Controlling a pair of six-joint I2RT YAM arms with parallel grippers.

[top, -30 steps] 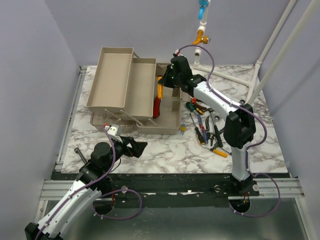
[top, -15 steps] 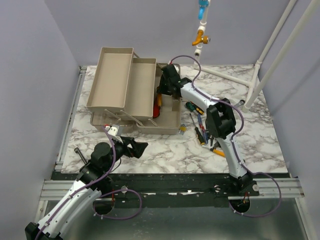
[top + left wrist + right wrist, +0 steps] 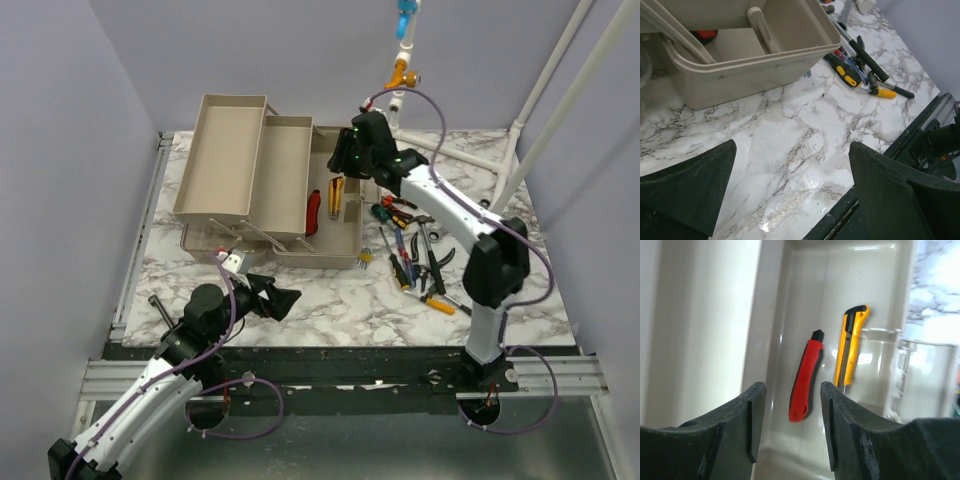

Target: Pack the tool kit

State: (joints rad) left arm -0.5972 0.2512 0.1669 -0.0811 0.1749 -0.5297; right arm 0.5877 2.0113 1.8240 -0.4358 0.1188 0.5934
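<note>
The right fingers (image 3: 740, 430) stand apart with nothing between them, poised above the bottom compartment of the toolbox (image 3: 320, 255). Directly beneath them, on the toolbox floor, lie a red-handled tool (image 3: 806, 375) and a yellow-handled tool (image 3: 850, 345), side by side and not touching. Both look like utility knives. The left fingers (image 3: 690, 190) are spread wide and empty, hovering low over the bench (image 3: 330, 300) just in front of the toolbox.

The toolbox sits open, its beige trays (image 3: 225, 155) swung out to the left of it and bare as far as can be seen. A heap of loose tools (image 3: 415, 255) lies on the bench just right of the toolbox, not yet packed.

Assessment: packing is at an early stage.

Risks noted:
- The right fingers are close to the inner tray edge of the toolbox. A careless lift could snag it and shift the whole toolbox.
- The loose tools overlap one another, so a grasp may draw two at once or slip off a thin shaft.
- A tool left standing proud in the toolbox could stop the trays folding shut.
</note>
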